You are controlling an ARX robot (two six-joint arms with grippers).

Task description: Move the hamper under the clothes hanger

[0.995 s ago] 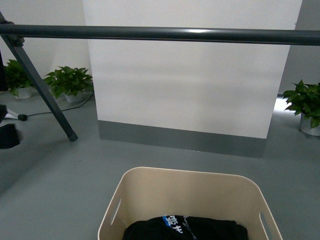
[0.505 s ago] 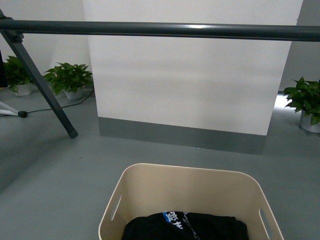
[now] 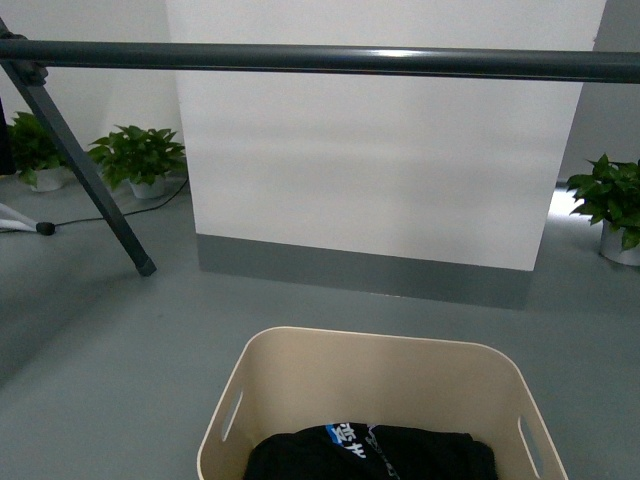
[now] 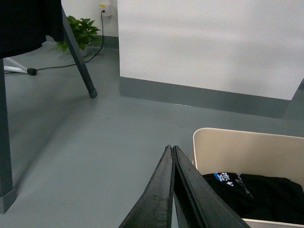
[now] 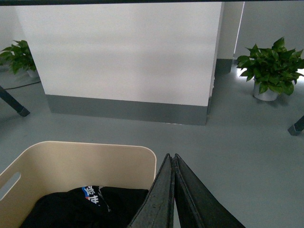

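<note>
Pressing together, both the left gripper [image 4: 171, 151] and right gripper [image 5: 170, 158] jaws hold nothing, flanking the beige plastic rectangular hamper [image 3: 380, 385]; bare grey floor [image 3: 120, 340] ahead under the dark grey metal clothes hanger [image 3: 320, 60].

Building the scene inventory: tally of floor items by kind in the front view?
Hamper: 1
Clothes hanger: 1
Black garment in the hamper: 1
Potted plants: 3
Total: 6
</note>
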